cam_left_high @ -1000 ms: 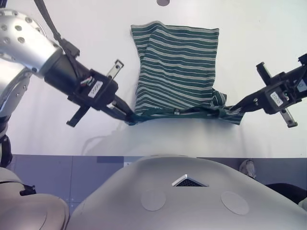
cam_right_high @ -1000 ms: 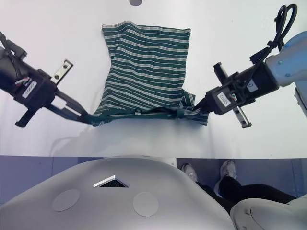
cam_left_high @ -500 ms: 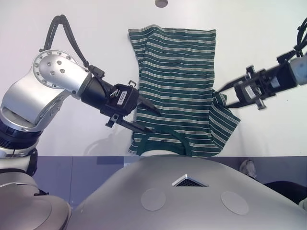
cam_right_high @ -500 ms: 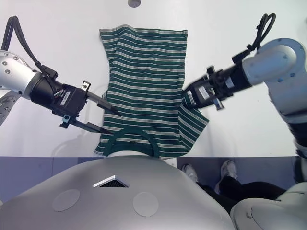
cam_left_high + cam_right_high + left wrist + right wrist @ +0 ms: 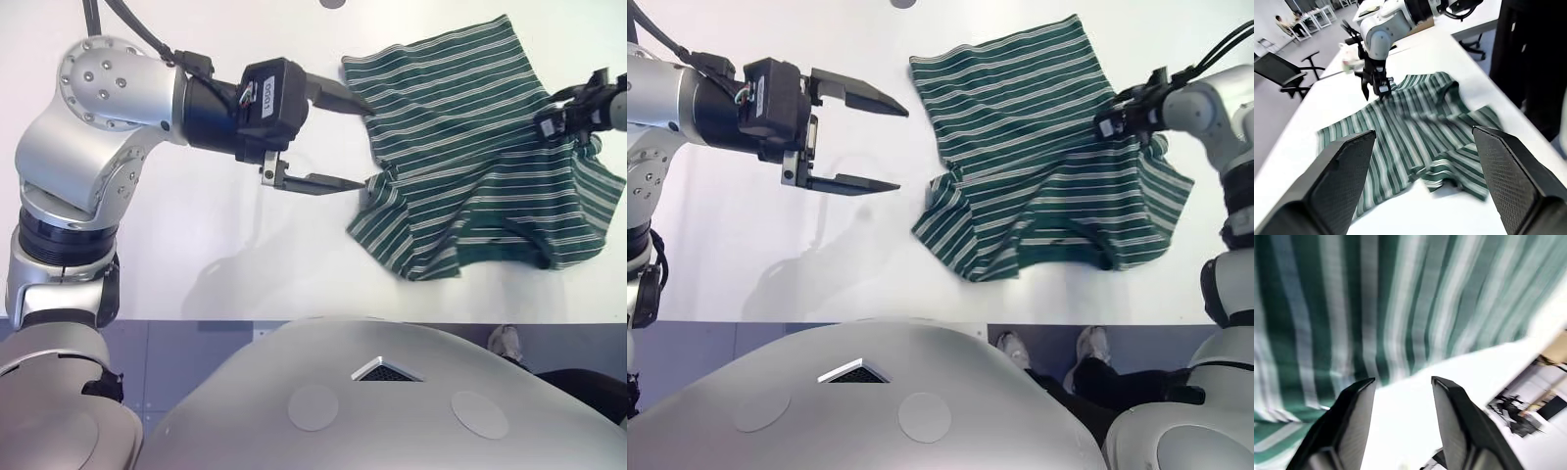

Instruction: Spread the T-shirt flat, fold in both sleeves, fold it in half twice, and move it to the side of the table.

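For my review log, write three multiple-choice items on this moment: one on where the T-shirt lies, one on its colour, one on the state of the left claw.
1. Where does the T-shirt lie relative to the left claw?
A) on the robot's right of it
B) on the robot's left of it
C) clamped inside it

2. What colour is the T-shirt?
A) plain red
B) green with white stripes
C) plain yellow

3. What state is the left claw in?
A) shut on a sleeve
B) shut, empty
C) open, empty

Answers:
1 A: in the head views the T-shirt lies just to the right of the claw's tips.
2 B: green cloth with white stripes shows in every view.
3 C: its fingers stand wide apart and hold nothing.
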You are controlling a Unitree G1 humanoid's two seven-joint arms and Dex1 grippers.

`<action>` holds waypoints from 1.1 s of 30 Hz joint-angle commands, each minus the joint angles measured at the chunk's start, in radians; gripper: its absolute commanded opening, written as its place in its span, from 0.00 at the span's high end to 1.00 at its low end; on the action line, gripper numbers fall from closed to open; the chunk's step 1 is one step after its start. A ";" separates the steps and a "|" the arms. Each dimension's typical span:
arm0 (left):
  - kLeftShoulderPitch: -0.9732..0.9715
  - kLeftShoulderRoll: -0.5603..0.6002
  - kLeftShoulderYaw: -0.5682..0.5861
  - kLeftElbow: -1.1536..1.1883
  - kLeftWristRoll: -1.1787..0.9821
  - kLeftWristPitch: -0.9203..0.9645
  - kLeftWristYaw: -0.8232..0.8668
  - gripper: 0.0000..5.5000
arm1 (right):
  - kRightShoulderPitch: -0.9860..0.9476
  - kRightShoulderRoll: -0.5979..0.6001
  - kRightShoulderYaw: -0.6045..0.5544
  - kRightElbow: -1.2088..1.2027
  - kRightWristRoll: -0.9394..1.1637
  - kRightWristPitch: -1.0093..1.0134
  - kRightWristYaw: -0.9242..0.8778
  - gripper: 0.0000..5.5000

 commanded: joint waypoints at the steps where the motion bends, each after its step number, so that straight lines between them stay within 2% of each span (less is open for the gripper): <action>1: 0.012 -0.031 -0.126 0.101 0.289 -0.047 0.178 0.34 | -0.023 0.044 -0.121 -0.122 0.221 0.045 0.174 0.62; 3: 0.031 -0.132 -0.160 0.136 0.347 0.008 0.307 0.34 | -0.049 0.035 -0.189 -0.218 0.304 0.120 0.248 0.62; 7: 0.039 -0.398 -0.234 0.257 0.381 0.076 0.488 0.34 | -0.151 0.023 -0.280 -0.280 0.306 0.223 0.230 0.62; 9: 0.000 -0.523 -0.247 0.360 0.379 0.080 0.533 0.34 | -0.166 0.037 -0.305 -0.311 0.313 0.261 0.225 0.62; 12: -0.095 -0.616 -0.277 0.596 0.445 0.008 0.551 0.34 | -0.119 0.061 -0.327 -0.405 0.341 0.320 0.235 0.62; 14: -0.162 -0.606 -0.358 0.785 0.557 -0.082 0.543 0.34 | -0.081 0.079 -0.340 -0.467 0.360 0.360 0.233 0.62; 16: -0.232 -0.543 -0.474 0.979 0.723 -0.224 0.536 0.34 | -0.045 0.086 -0.357 -0.529 0.379 0.395 0.234 0.62; 18: -0.287 -0.509 -0.540 1.151 0.837 -0.348 0.539 0.34 | -0.016 0.092 -0.375 -0.586 0.397 0.432 0.234 0.62; 22: -0.375 -0.493 -0.599 1.434 0.988 -0.528 0.610 0.34 | 0.033 0.105 -0.400 -0.650 0.417 0.490 0.217 0.62; 26: -0.430 -0.459 -0.628 1.650 1.102 -0.626 0.695 0.34 | 0.093 0.114 -0.424 -0.686 0.420 0.529 0.185 0.62; 33: -0.533 -0.416 -0.598 1.781 1.192 -0.714 0.838 0.34 | 0.174 0.159 -0.460 -0.669 0.411 0.564 0.035 0.62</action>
